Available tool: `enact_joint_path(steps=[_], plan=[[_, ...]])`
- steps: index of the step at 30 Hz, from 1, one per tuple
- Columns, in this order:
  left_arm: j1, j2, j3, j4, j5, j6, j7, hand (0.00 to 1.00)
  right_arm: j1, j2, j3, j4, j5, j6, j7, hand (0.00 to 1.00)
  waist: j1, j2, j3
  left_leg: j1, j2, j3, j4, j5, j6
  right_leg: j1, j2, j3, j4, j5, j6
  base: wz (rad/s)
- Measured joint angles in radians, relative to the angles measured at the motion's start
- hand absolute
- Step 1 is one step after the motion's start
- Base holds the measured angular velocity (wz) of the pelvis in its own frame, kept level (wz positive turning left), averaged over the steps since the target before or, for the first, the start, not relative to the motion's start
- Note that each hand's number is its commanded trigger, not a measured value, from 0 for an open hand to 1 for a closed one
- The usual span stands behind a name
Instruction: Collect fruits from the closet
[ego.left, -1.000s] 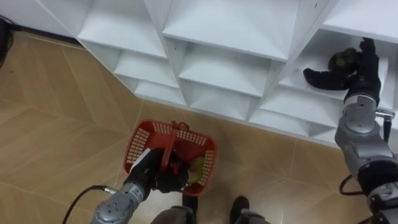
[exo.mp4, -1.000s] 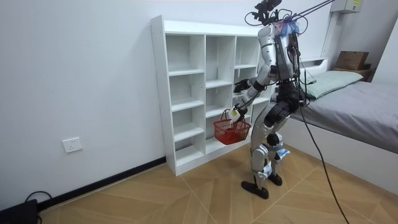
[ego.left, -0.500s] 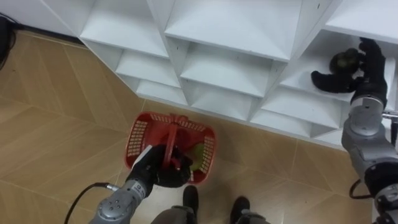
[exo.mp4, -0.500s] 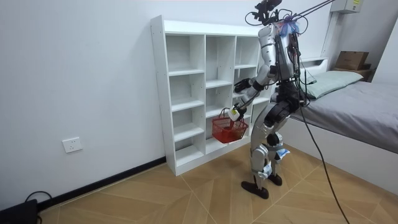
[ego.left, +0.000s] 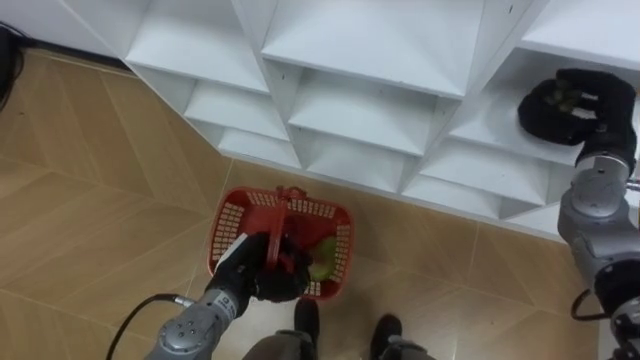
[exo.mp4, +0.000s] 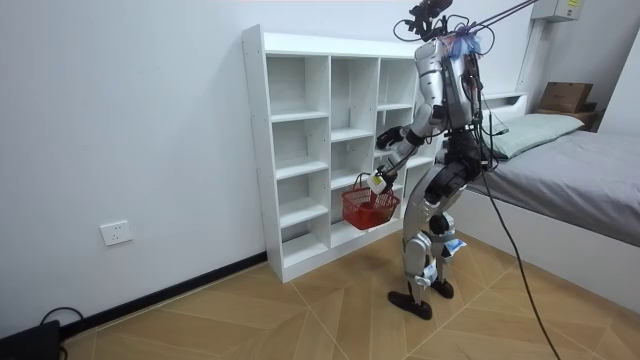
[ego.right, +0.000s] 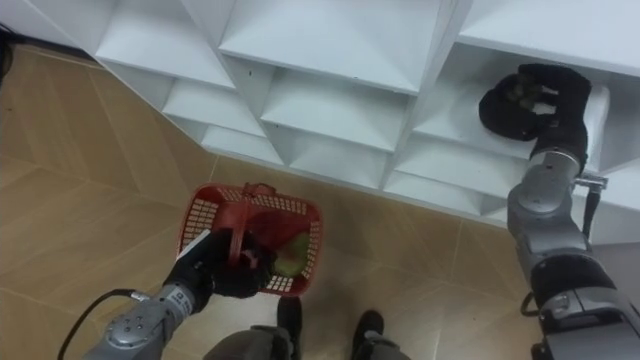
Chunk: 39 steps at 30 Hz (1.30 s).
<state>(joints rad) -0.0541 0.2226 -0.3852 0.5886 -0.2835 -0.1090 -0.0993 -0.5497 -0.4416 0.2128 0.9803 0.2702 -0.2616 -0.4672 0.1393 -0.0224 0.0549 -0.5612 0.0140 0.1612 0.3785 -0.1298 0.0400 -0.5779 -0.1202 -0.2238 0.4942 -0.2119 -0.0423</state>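
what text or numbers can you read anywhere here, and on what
No readable text in any view.
Red basket, held by the left hand: no print seen.
Fruit in the right hand: no sticker seen.
White shelf unit: bare, no labels.
Wall socket and cardboard box: too small to tell any marking.

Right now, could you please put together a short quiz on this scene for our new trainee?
1. True or false: the left hand is curled round the handle of the red basket.
2. The right hand is: A) open over the floor; B) curled round a dark fruit on a white shelf; C) inside the basket.
3. What lies in the basket?
Key: 1 true; 2 B; 3 a yellow-green fruit.
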Motion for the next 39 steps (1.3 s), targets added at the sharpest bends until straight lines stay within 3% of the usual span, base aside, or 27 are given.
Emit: enact_joint_path(steps=[18, 24, 32, 39], plan=[[0.001, 0.025, -0.011, 0.000, 0.001, 0.000, -0.001, 1.00, 0.000, 0.004, 0.003, -0.010, -0.007, 0.001, -0.007, 1.00, -0.002, -0.001, 0.0008, 0.000, 0.000, -0.001, 0.004, 0.000, 0.000, 0.000, 0.000, 0.001, 0.000, 0.000, 0.000, 0.00], [-0.006, 0.026, -0.009, 0.000, 0.001, -0.001, -0.001, 1.00, 0.001, 0.009, 0.003, -0.029, -0.012, 0.003, 0.041, 1.00, -0.002, -0.001, 0.0008, -0.002, 0.001, 0.000, 0.013, 0.000, 0.000, 0.000, -0.001, 0.001, 0.007, 0.000, 0.000, 0.00], [-0.007, 0.020, 0.035, 0.000, -0.004, -0.022, 0.006, 1.00, 0.103, 0.051, 0.024, -0.222, -0.050, 0.005, 0.086, 1.00, -0.025, -0.001, -0.0002, -0.006, 0.006, -0.001, 0.023, 0.000, 0.000, 0.006, 0.001, -0.008, 0.004, 0.002, -0.003, 0.01], [-0.037, 0.019, 0.038, 0.000, -0.018, -0.033, 0.022, 1.00, 0.139, 0.087, 0.043, -0.255, -0.049, -0.002, 0.102, 1.00, -0.034, 0.004, -0.0033, -0.005, 0.011, 0.001, 0.034, 0.000, 0.000, 0.012, 0.005, -0.011, 0.006, 0.005, -0.007, 0.00]])
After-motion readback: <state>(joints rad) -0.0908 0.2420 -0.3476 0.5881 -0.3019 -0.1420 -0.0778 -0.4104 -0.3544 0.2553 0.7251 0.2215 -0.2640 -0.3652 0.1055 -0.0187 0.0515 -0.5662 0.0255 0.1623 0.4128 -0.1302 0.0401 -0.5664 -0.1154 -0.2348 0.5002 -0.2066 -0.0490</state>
